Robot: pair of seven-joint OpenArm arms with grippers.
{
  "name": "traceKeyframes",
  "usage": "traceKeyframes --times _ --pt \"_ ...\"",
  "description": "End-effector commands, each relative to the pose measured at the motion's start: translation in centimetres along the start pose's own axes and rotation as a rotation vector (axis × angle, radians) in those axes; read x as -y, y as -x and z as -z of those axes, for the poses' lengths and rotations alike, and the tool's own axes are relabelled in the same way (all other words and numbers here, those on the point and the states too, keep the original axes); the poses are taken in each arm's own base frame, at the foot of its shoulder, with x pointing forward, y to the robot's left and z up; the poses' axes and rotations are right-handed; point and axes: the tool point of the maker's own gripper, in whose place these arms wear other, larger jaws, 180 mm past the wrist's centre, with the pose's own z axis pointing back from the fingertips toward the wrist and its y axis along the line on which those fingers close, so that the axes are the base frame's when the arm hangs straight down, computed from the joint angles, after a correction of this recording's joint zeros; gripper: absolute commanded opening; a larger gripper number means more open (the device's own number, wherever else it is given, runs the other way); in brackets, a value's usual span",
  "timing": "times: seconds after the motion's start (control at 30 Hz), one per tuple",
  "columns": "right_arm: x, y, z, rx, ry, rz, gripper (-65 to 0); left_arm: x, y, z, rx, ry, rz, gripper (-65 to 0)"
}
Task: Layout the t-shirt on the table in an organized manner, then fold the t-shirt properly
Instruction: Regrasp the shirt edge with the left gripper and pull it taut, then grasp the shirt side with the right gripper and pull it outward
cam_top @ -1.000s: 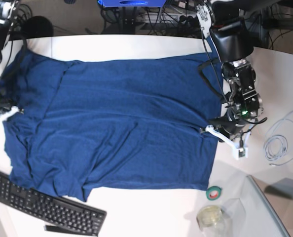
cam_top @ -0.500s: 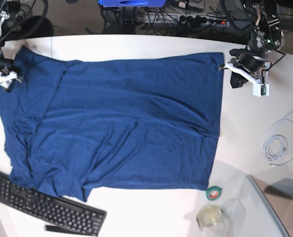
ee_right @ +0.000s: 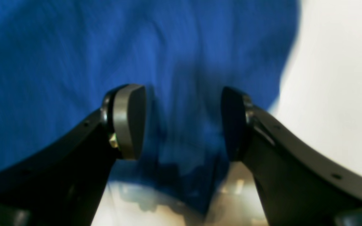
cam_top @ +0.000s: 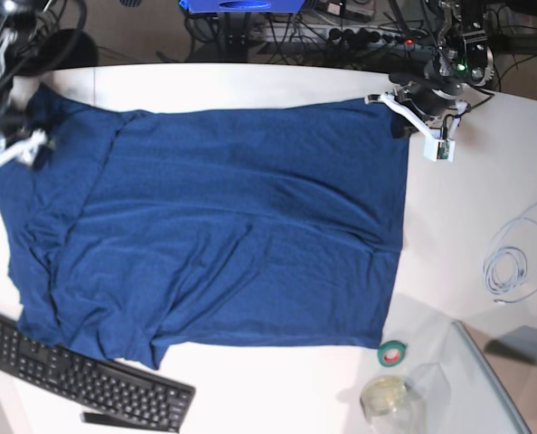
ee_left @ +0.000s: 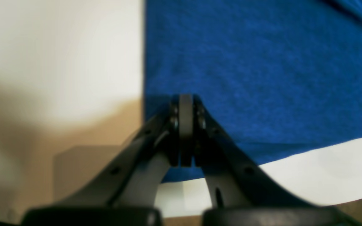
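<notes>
The t-shirt (cam_top: 214, 226) lies spread across the table (cam_top: 250, 86), filling most of the surface from the left edge to right of centre. The sleeve end is at the left; the straight hem runs along the right. Wrinkles gather at the near-left corner, next to the keyboard (cam_top: 83, 380).

The left gripper (ee_left: 185, 130) sits at the far-right corner of the garment. Its jaws are pressed together. In the left wrist view the tips lie over the cloth corner, but whether fabric is pinched between them cannot be told.

The right gripper (ee_right: 182, 122) hangs over the far-left sleeve area with jaws spread apart and nothing between them.

Handling properties, judged from appearance:
- Soft knit: limp, holds no shape, drapes and creases readily.
- Light: a pinch at one point likely lifts only that region, and the rest drags.
- The smooth tabletop probably lets the cloth slide when pulled.

Recommended grasp points: hem corners, shoulder seams and sleeve edges, where layers are thicker. Pinch both layers together. Avoid mid-panel grasps, which bunch the fabric.
</notes>
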Motion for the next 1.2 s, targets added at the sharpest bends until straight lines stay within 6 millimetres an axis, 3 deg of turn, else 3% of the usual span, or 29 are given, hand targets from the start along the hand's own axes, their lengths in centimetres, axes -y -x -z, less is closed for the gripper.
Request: traceKeyframes --times 0.0,0.1,0.2,0.4,0.53,0.6,0.77,1.17 --pt "1.5 -3.2 0.2 0.068 0.027 -0.018 -29.3 -0.4 -1.4 -0.3 0.047 -0.008 0.007 -65.0" --pt "3.5 -4.9 2.5 0.042 0.049 0.025 -29.3 -1.3 -1.5 -0.6 0.055 -0.028 -0.007 -65.0" --pt "3.9 -6.1 4.6 -0.003 0.032 0.006 -29.4 -2.3 -1.7 -0.9 0.062 -0.051 -0.019 -65.0" --pt "1.2 -11.9 7.5 0.075 -0.029 -0.146 -29.4 -4.3 -1.6 -1.5 0.068 -0.102 -0.049 -65.0" --pt "-0.1 -13.4 9.5 0.043 -0.054 -0.17 -29.4 -4.5 -1.8 -1.7 0.077 -0.109 -0.051 -65.0" --pt "-0.6 -14.2 10.0 0.055 -0.064 -0.17 -29.4 -3.5 -1.6 -1.4 0.076 -0.091 -0.065 -65.0" --pt "-0.9 -15.1 10.6 0.071 -0.037 -0.176 -29.4 -1.3 -2.3 -1.3 0.113 -0.063 -0.098 -65.0" --pt "-1.4 -13.7 11.5 0.067 -0.02 -0.208 -31.5 -1.7 -1.9 -1.3 0.104 -0.073 -0.108 -65.0"
